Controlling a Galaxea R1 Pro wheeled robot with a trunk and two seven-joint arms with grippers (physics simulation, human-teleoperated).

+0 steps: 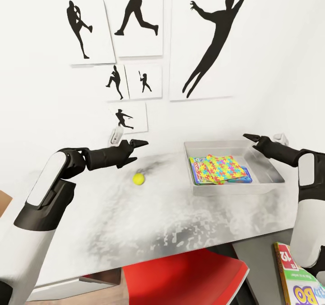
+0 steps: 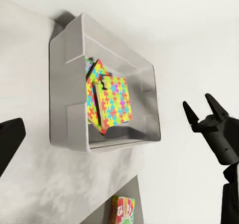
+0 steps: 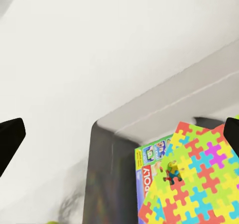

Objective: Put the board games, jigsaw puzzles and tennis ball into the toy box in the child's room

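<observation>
The tennis ball (image 1: 138, 178) lies on the light-grey table (image 1: 180, 224), left of the toy box (image 1: 267, 166). My left gripper (image 1: 143, 143) hovers open just above and behind the ball, pointing right. Inside the toy box the jigsaw puzzles (image 1: 221, 168) lie overlapping on a blue board game (image 1: 197, 169). My right gripper (image 1: 249, 137) is open and empty over the box's far right corner. The left wrist view shows the toy box (image 2: 69, 84), the puzzles (image 2: 112, 104) and the right gripper (image 2: 205, 109). In the right wrist view the puzzles (image 3: 199, 184) cover the board game (image 3: 148, 170).
A long Skip-Bo board game (image 1: 301, 280) lies on the dark-grey bed at the lower right, and appears as a box (image 2: 122, 211) in the left wrist view. A red chair (image 1: 185, 275) is tucked under the table's front edge. The wall with silhouette posters stands right behind the table.
</observation>
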